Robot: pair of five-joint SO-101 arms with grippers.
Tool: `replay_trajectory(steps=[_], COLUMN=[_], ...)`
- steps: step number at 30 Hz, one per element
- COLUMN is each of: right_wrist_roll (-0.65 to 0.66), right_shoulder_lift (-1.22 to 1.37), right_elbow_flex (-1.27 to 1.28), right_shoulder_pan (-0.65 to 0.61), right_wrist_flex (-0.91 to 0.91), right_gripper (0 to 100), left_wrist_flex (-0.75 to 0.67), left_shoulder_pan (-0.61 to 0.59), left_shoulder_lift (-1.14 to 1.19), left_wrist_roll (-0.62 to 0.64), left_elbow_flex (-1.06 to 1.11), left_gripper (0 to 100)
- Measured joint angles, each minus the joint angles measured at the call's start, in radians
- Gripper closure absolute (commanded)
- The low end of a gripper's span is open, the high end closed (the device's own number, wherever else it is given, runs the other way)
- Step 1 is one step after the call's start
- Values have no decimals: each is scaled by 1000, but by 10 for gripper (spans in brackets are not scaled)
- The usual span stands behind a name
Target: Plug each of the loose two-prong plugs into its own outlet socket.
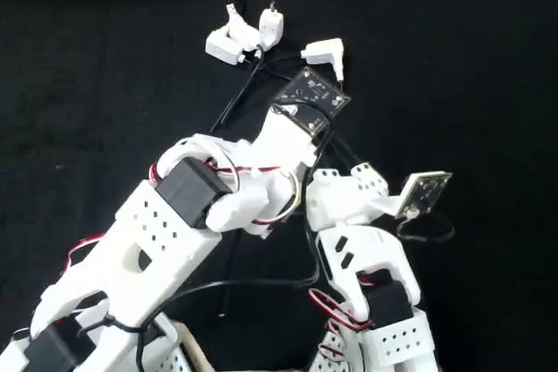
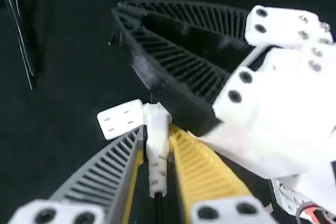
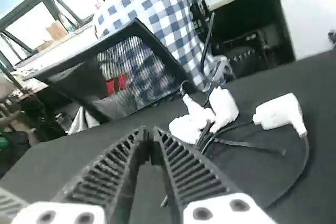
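My left gripper (image 2: 156, 129), with one grey and one yellow finger, is shut on a white two-prong plug (image 2: 156, 148) whose black cable runs back between the fingers. The plug's front end sits against the edge of a small white outlet socket (image 2: 121, 119) with slot pairs on its face. My right gripper (image 3: 150, 134) has black ribbed fingers that meet at the tips, with nothing seen between them. It lies just beyond the left one (image 2: 157, 45). Further white plugs lie at the far side of the table: a pair (image 1: 242, 37) (image 3: 202, 116) and a single one (image 1: 324, 51) (image 3: 278, 111).
Black cables (image 1: 240, 93) run from the far plugs across the black cloth (image 1: 105, 84) toward the arms. The left arm (image 1: 174, 215) stretches in from the near left, and the right arm (image 1: 366, 259) stands at the near right, close beside it.
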Motion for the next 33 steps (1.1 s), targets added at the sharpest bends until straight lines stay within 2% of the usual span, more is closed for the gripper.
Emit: replay_trajectory(steps=[6,9,33], right_wrist_roll=[-17,-11,-11], right_shoulder_lift=[0,0,-2], right_elbow_flex=[-54,-64,-2], right_shoulder_pan=[-77,-84,-123], right_wrist_flex=[169,195,204], right_gripper=[987,987,987], left_wrist_flex=[21,23,28], left_shoulder_pan=[0,0,-31], left_shoulder_lift=[0,0,6], left_wrist_roll=[-2,-2,0], left_elbow_flex=[-6,-5,5], left_gripper=[971,971,971])
